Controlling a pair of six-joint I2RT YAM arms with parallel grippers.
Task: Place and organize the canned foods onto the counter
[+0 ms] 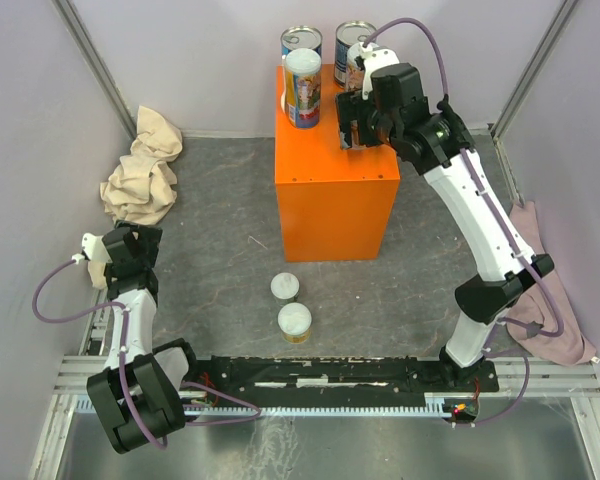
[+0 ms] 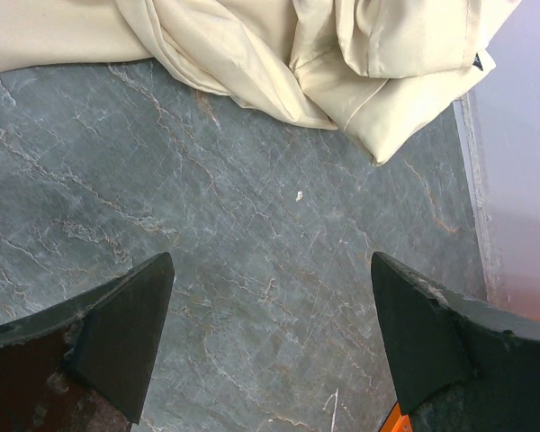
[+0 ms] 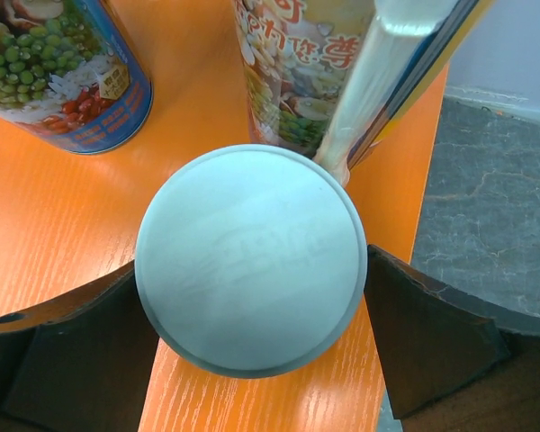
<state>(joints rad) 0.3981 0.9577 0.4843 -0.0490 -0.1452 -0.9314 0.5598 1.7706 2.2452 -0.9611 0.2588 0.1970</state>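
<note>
Where grey marbled flooring (image 1: 220,280) meets pale lilac walls (image 1: 180,60), the left claw (image 2: 270,270) gapes empty, left of the bright orange rectangular box (image 1: 335,200). Atop that box the right claw (image 3: 250,263) flanks a pale-lidded round can (image 3: 250,234); its lid hides any contact, so I cannot tell.

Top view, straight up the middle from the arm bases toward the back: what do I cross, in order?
Rail → nearer floor can → farther floor can → counter.
</note>
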